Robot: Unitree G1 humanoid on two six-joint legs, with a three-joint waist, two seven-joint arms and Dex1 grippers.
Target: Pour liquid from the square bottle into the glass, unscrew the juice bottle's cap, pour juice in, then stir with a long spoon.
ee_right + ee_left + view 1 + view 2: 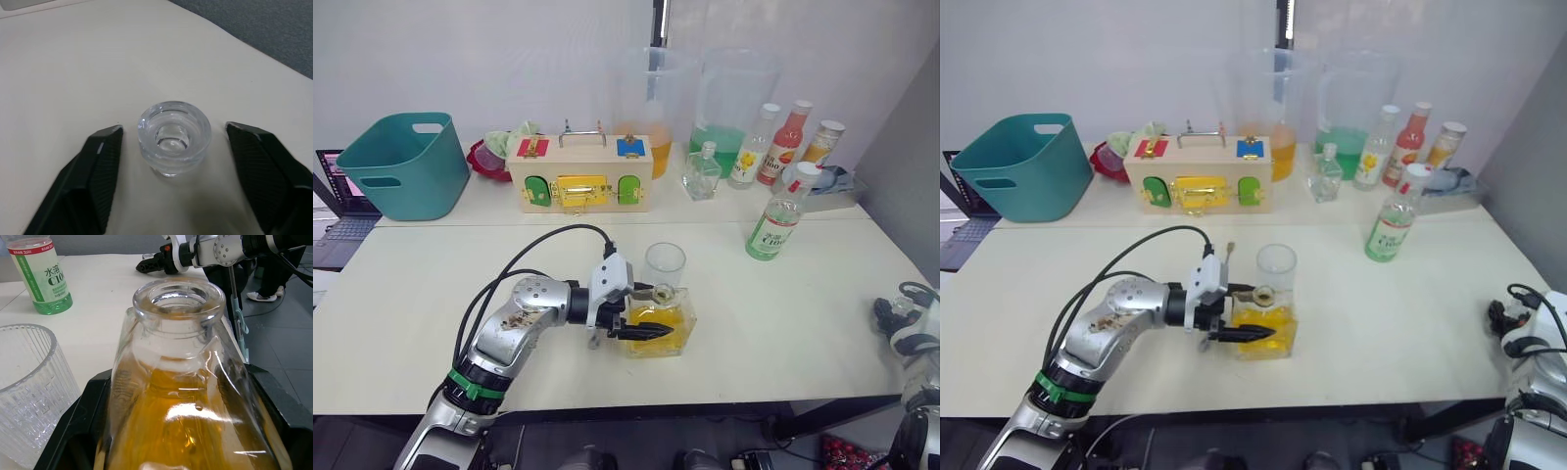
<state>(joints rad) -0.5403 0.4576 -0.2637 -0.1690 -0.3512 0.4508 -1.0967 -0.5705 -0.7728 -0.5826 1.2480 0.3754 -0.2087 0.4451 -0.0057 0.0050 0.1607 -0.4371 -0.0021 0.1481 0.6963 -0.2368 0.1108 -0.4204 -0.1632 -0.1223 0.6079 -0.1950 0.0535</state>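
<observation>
Left gripper (646,333) clamped on square bottle (658,323), glass (664,264) just behind it on the worktop (783,313).
Could slosh past that narrow rim if tipped fast. Right gripper (171,147) jaws apart around stopper (173,132).

Square bottle (190,396) base cut off by left wrist view's edge; glass (29,387) part cropped too. Right end effector (901,318) at pic edge, fingers hidden there. Juice bottle (773,217) label text too small to read
</observation>
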